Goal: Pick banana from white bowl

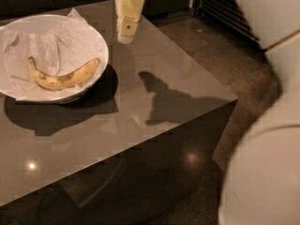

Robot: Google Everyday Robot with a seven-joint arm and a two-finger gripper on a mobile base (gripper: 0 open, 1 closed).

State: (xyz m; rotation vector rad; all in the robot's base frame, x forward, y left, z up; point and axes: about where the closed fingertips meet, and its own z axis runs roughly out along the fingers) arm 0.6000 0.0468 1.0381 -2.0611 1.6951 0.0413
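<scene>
A curved yellow banana with brown speckles lies in a large shallow white bowl lined with crinkled white paper, at the left of a dark glossy table. My gripper hangs over the table at the top centre, just right of the bowl's rim and above it, pointing down. It is cream coloured and holds nothing. It is apart from the banana, up and to the right of it.
The dark table ends in a corner at the right, with brown floor beyond. A large pale rounded part of the robot fills the lower right. A dark slatted panel stands at the top right.
</scene>
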